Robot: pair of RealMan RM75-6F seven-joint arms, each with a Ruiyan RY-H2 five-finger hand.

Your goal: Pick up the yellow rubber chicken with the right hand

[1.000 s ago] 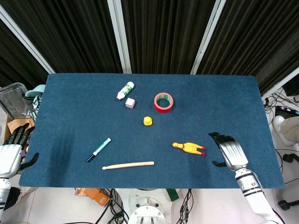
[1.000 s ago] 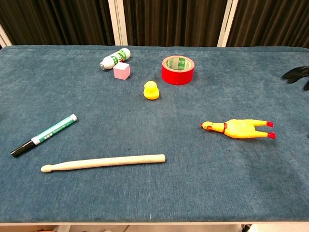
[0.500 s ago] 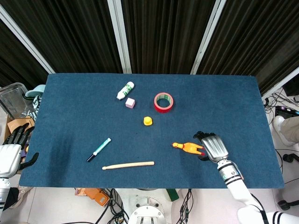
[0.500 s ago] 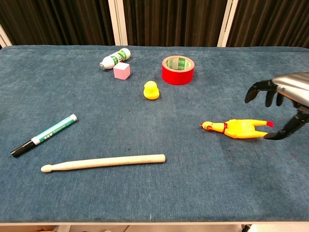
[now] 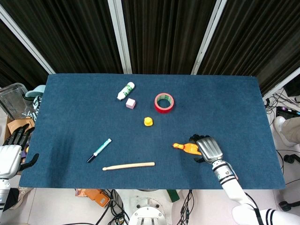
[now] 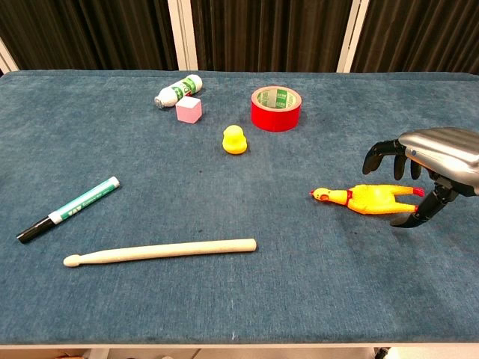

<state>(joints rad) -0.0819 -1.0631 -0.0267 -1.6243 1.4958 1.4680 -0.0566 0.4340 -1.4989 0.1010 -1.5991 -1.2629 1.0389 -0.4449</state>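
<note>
right hand (image 6: 419,173) hangs over the leg end of the chicken (image 6: 368,199), fingers spread and curled down around it, thumb low on the near side: cage pose for a side pinch, nothing grasped yet. chicken lies flat on the table (image 6: 299,284), head toward the stick (image 6: 159,251). left hand (image 5: 10,157) is parked off the table's left edge, released.

My right hand (image 6: 419,176) arches over the rubber chicken (image 6: 370,199) at frame right; drumstick (image 6: 159,251) lower left, tape roll (image 6: 275,108) upper centre on the bench (image 6: 239,299).
</note>
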